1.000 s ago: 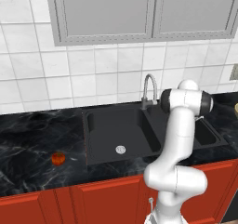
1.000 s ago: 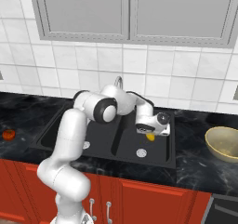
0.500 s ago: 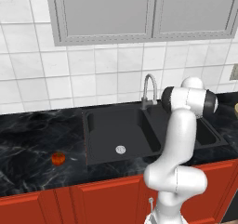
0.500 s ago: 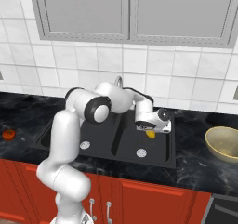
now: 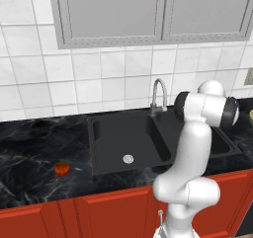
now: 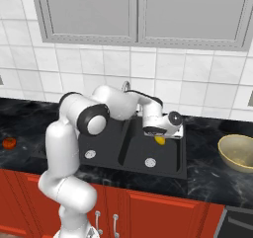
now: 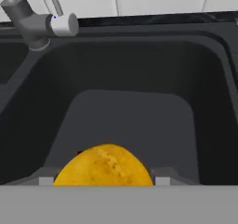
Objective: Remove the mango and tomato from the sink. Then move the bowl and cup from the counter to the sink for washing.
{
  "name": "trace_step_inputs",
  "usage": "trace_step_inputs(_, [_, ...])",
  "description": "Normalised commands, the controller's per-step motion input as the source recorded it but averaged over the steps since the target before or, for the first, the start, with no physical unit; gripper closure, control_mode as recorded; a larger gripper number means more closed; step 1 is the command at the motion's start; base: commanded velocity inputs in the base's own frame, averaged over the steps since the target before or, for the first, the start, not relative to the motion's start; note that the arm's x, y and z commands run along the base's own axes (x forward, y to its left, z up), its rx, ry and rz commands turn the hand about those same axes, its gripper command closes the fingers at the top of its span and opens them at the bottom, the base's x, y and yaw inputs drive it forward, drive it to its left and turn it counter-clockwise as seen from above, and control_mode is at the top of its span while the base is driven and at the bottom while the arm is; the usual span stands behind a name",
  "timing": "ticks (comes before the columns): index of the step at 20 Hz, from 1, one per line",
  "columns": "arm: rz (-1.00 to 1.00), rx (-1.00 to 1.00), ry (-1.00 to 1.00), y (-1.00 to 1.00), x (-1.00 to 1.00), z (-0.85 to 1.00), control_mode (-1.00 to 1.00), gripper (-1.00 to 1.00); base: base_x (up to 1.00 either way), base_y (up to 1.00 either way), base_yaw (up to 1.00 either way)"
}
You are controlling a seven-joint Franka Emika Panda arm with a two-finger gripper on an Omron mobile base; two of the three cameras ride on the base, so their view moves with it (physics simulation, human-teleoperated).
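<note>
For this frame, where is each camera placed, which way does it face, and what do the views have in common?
Left base view: behind the arm's left, facing forward and down over the sink and tomato; the arm rises lower right.
Right base view: behind the arm's right, over the sink, bowl and end effector carrying the mango; the arm rises lower left.
Hand view: on the hand, looking into a basin past the mango, faucet upper left.
Shared: both base views show sink, tomato and faucet.

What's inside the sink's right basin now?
In the sink, its right basin shows a silver drain on a bare floor. The mango hangs above it in the jaws; the hand hides the basin's back corner.
</note>
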Motion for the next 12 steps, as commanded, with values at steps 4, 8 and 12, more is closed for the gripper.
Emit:
trace_step_inputs(4, [-0.03,0.00,0.00,0.00,-0.41,0.37,-1.00,1.00,0.00,0.00,0.00])
trace_step_inputs(8, [-0.07,0.00,0.00,0.01,-0.38,0.39,-1.00,1.00,0.00,0.00,0.00])
trace_step_inputs(12, [-0.15,0.00,0.01,0.05,-0.35,0.40,-1.00,1.00,0.00,0.00,0.00])
